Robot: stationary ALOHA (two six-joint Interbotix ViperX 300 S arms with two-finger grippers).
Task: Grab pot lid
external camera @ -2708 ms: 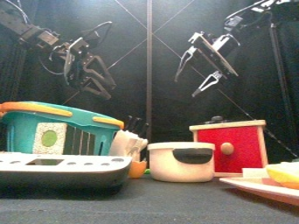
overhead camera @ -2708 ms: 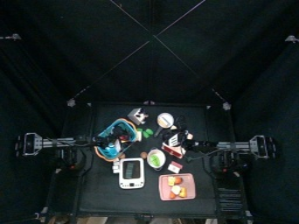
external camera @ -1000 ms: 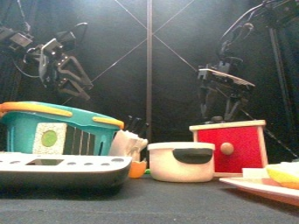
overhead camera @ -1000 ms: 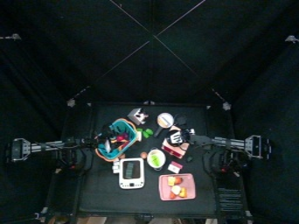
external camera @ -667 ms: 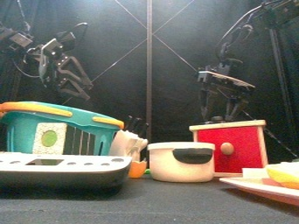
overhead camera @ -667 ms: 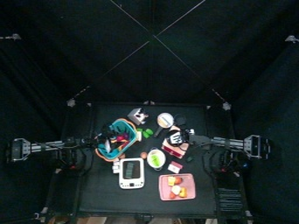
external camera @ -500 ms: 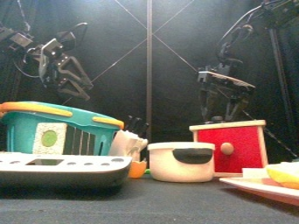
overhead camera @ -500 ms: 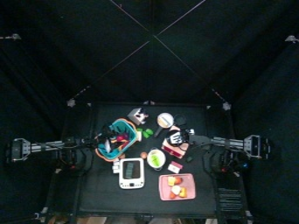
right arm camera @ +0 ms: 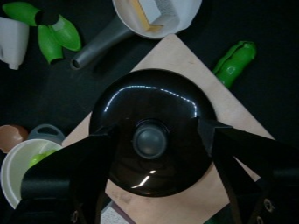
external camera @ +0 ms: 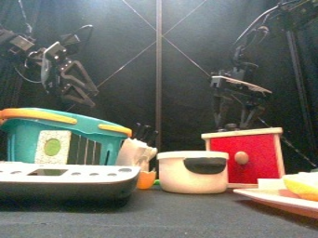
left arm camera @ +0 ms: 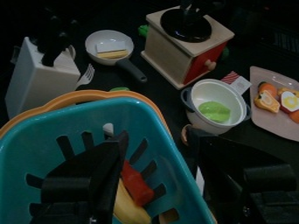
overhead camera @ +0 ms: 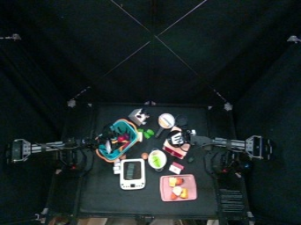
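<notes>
The pot lid [right arm camera: 152, 140] is a glossy black dome with a round knob, lying on top of a wooden box with a red front [external camera: 244, 153]. My right gripper [right arm camera: 155, 147] hangs straight above it, open, one jaw on each side of the lid and nothing held. In the front view the right gripper [external camera: 243, 116] stands just over the box top. The lid [left arm camera: 187, 19] also shows far off in the left wrist view. My left gripper [left arm camera: 176, 175] is open over the teal basket [left arm camera: 82, 131], up at the left [external camera: 77, 85].
A white pot [external camera: 192, 172] stands beside the red box, with a white scale [external camera: 62, 181] at the front left and a plate of food [external camera: 292, 191] at the front right. A small pan [right arm camera: 152, 17] and green vegetables [right arm camera: 236, 61] lie behind the box.
Since the earliest frames my right gripper has come down over the red box and the left arm has drawn back to the left. Nothing has moved in the last second.
</notes>
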